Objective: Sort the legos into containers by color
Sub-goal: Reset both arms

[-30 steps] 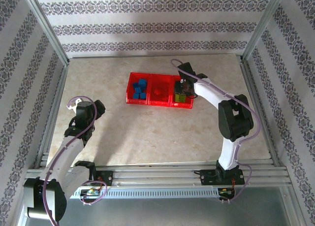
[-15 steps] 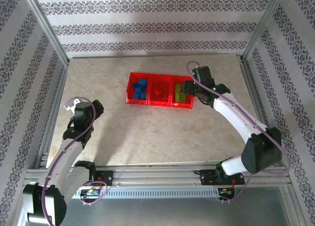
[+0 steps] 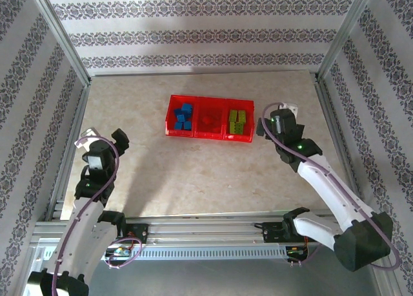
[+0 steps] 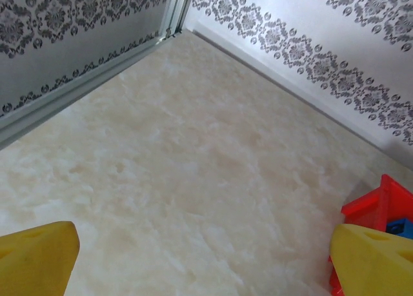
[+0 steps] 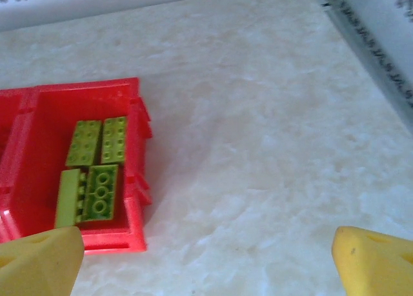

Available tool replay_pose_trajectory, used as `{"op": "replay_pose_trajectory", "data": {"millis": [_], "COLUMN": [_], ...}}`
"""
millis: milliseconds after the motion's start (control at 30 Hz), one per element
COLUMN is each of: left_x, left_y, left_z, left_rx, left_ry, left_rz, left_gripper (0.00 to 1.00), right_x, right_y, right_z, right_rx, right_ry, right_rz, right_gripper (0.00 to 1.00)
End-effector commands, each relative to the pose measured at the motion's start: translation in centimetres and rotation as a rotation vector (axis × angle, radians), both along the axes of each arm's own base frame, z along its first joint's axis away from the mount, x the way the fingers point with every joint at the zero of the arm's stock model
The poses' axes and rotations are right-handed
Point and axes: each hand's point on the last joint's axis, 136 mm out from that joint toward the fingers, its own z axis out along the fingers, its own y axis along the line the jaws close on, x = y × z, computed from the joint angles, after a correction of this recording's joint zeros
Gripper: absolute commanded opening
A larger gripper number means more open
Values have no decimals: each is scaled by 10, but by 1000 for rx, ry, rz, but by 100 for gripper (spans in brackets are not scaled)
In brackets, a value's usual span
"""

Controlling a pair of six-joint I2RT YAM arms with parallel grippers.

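Note:
The red tray lies at the middle back of the table. Blue legos fill its left compartment, red legos the middle one, and lime green legos the right one. In the right wrist view several green legos lie inside the tray wall. My right gripper stands open and empty over bare table just right of the tray. My left gripper is open and empty at the left. The tray corner and a blue lego show beside its right fingertip.
Aluminium frame rails and patterned walls border the marble table on the left, back and right. Bare table lies in front of the tray and between the two arms.
My right gripper opened over the right compartment, leaving a green lego there, then drew back to the right of the tray. My left arm rose a little.

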Motion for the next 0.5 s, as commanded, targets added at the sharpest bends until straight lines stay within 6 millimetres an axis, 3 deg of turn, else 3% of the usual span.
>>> {"op": "replay_pose_trajectory", "data": {"millis": [0, 167, 467], "left_x": [-8, -8, -6], "left_y": [9, 8, 0], "left_z": [-6, -4, -7], "left_rx": [62, 99, 155], "left_ry": [26, 20, -18], "left_rz": [16, -4, -72], "left_gripper": [100, 100, 100], "right_x": [-3, -9, -15], "right_y": [-26, -40, -53], "right_z": [12, 14, -15], "right_rx": [-63, -68, -50], "right_ry": [-87, -128, -283], "right_rz": [-105, -162, -203], "right_gripper": [98, 98, 98]}}
